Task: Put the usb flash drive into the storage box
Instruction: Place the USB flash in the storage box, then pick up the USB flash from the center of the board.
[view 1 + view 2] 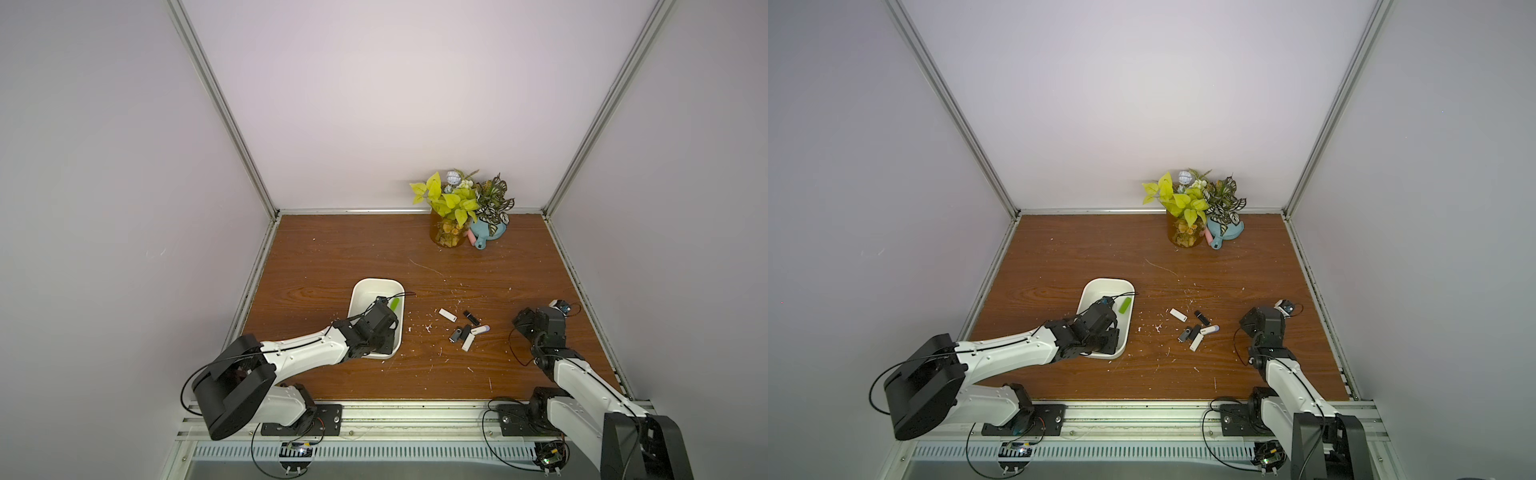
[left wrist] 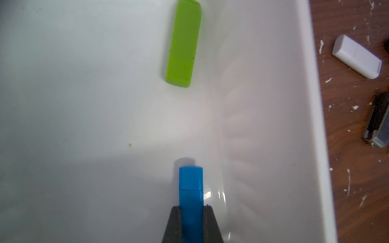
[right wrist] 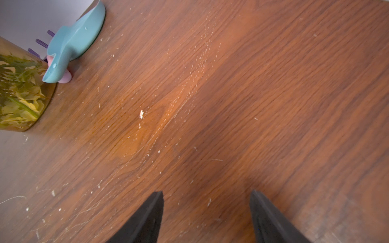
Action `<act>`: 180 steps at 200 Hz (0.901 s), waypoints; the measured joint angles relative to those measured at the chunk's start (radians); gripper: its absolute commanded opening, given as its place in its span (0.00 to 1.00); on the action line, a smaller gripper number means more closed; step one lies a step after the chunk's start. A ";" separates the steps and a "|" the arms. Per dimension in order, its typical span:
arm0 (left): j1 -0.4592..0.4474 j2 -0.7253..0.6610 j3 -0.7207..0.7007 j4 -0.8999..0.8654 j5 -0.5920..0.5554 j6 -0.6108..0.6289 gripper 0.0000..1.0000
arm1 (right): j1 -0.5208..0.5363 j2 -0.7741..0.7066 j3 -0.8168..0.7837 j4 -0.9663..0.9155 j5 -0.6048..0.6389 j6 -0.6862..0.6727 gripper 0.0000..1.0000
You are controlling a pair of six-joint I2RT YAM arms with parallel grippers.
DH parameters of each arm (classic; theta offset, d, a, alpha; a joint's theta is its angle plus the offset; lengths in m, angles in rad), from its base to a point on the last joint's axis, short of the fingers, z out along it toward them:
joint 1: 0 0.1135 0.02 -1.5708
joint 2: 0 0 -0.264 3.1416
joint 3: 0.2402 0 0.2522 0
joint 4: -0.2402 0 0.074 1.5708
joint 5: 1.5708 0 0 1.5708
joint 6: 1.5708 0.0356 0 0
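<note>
Progress: left gripper point(image 2: 192, 208) is clenched on the blue usb flash drive point(image 2: 191, 181), held low over the floor of the storage box point(image 2: 311, 84); release not yet made. Green drive point(image 1: 394, 303) lies inside, toward the box's 2 o'clock side. Loose drives point(image 1: 465, 328), several, lie on the table point(image 1: 415, 374) at 3 o'clock of the box. Right gripper point(image 3: 206, 192) is spread, empty, over the wood. Judgement: early stage; most transfers are left.
</note>
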 measured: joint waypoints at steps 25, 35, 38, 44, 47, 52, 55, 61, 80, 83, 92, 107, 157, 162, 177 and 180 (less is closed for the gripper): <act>-0.002 0.002 0.004 0.003 -0.003 0.001 0.34 | 0.000 0.001 0.000 0.000 0.000 0.000 0.71; -0.002 0.000 0.006 0.001 -0.005 -0.009 0.40 | 0.000 0.001 0.000 0.000 -0.001 0.000 0.71; -0.003 -0.001 0.007 -0.002 -0.005 -0.002 0.41 | 0.000 0.001 0.000 0.000 -0.001 0.000 0.71; -0.003 -0.004 0.011 -0.006 -0.004 -0.001 0.43 | 0.000 0.003 0.000 0.001 -0.003 0.000 0.72; -0.003 -0.006 0.013 -0.008 -0.004 -0.003 0.43 | 0.000 0.003 0.000 0.001 -0.003 0.000 0.72; -0.003 -0.011 0.018 -0.014 -0.005 -0.001 0.44 | 0.000 0.005 0.000 0.000 -0.004 0.000 0.72; -0.003 -0.014 0.023 -0.019 -0.006 -0.003 0.45 | 0.000 0.005 0.000 0.000 -0.004 0.000 0.72; -0.003 -0.022 0.031 -0.029 -0.008 0.000 0.46 | 0.000 0.005 0.000 0.000 -0.010 0.000 0.72; -0.005 -0.058 0.082 -0.082 -0.030 0.008 0.50 | 0.000 0.005 0.000 0.002 -0.027 -0.009 0.71; -0.005 -0.066 0.092 -0.091 -0.035 0.011 0.51 | 0.000 0.004 0.000 0.003 -0.035 -0.012 0.71; -0.005 -0.089 0.127 -0.126 -0.054 0.018 0.52 | 0.000 0.003 0.000 0.006 -0.060 -0.022 0.70; -0.005 -0.142 0.192 -0.188 -0.089 0.027 0.53 | 0.003 0.002 0.005 0.012 -0.122 -0.045 0.72; -0.005 -0.404 0.320 -0.341 -0.175 0.084 0.58 | 0.266 0.105 0.254 -0.089 -0.159 -0.169 0.75; -0.005 -0.425 0.324 -0.356 -0.180 0.091 0.58 | 0.285 0.126 0.286 -0.099 -0.163 -0.181 0.75; -0.005 -0.473 0.325 -0.398 -0.188 0.112 0.59 | 0.323 0.192 0.369 -0.139 -0.177 -0.218 0.78; -0.005 -0.480 0.324 -0.404 -0.188 0.116 0.59 | 0.327 0.204 0.380 -0.147 -0.178 -0.225 0.79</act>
